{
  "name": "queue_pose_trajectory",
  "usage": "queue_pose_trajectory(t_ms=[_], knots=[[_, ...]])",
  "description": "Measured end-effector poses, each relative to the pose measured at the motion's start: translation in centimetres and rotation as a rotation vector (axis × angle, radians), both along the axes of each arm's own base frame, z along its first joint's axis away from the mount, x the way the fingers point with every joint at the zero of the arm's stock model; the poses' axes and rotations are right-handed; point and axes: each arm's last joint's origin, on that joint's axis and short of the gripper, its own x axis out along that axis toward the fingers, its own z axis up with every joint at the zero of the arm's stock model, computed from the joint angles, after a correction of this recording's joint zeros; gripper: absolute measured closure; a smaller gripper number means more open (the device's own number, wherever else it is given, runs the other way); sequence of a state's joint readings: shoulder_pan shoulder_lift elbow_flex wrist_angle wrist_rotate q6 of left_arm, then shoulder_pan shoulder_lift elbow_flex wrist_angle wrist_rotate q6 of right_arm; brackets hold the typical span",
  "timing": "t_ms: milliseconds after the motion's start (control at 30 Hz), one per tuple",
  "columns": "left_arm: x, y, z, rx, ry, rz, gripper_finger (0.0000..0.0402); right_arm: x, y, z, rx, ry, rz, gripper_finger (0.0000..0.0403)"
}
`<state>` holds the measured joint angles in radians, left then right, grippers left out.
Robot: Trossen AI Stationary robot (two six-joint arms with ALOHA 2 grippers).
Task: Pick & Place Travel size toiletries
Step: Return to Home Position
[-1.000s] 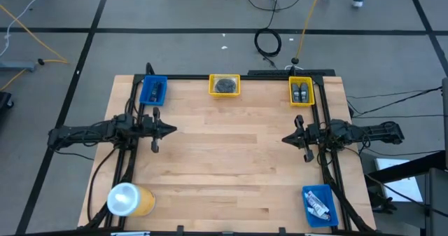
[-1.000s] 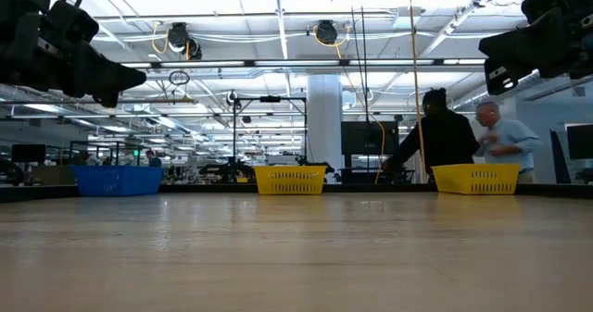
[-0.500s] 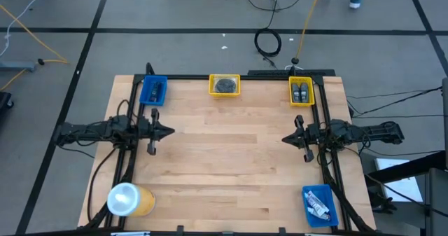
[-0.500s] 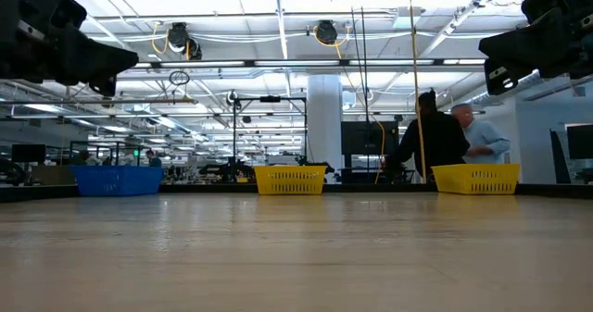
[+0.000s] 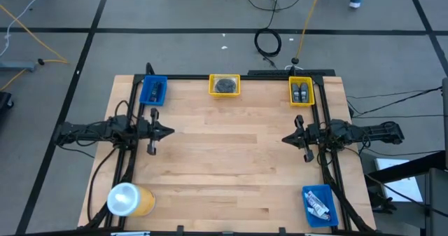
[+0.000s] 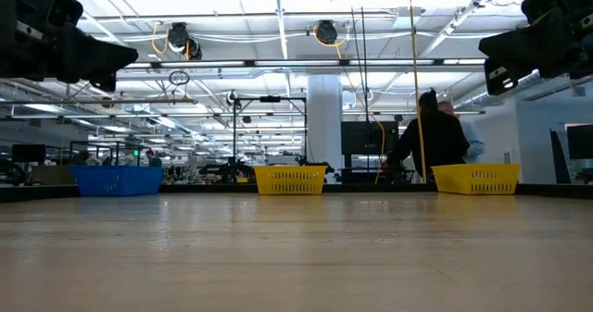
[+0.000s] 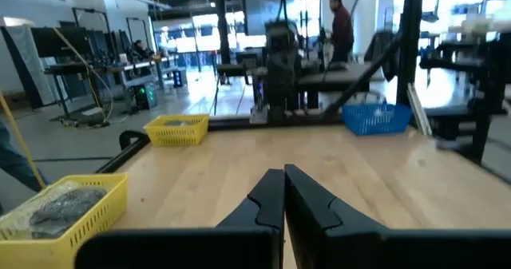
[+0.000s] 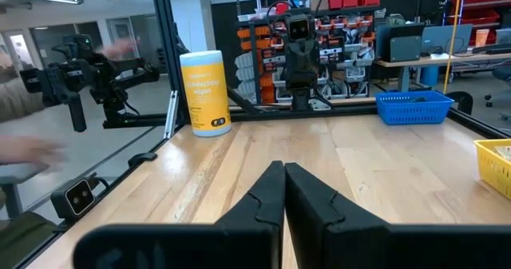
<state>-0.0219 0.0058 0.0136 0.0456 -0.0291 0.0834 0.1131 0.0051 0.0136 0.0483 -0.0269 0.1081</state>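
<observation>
High view: left gripper (image 5: 164, 131) hangs closed and empty at the desk's (image 5: 224, 166) left edge, right gripper (image 5: 287, 139) likewise at the right, likely parked because sorting looks done. The travel size toiletries (image 5: 225, 86) sit inside the blue bins (image 5: 143, 92) and yellow bins (image 5: 225, 76).

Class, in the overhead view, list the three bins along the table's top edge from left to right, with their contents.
Blue bin with a dark item → middle yellow bin with a grey heap → right yellow bin with two black pieces.
</observation>
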Motion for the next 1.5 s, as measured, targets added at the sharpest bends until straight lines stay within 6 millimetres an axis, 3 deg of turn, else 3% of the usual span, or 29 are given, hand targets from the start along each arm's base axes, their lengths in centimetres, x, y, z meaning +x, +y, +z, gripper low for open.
queue_pose_trajectory(t_ms=[933, 1167, 1500], knots=[[0.12, 0.0, 0.19, -0.013, -0.012, -0.002, 0.0391, -0.04, 0.12, -0.08, 0.038, 0.015, 0.041, 0.0399], [0.12, 0.0, 0.19, -0.013, -0.013, -0.001, 0.0391, -0.06, 0.25, -0.13, -0.141, -0.01, 0.054, 0.0399], [0.12, 0.0, 0.21, -0.013, -0.014, -0.001, 0.0391, -0.01, -0.06, -0.2, -0.181, -0.006, 0.001, 0.0399]])
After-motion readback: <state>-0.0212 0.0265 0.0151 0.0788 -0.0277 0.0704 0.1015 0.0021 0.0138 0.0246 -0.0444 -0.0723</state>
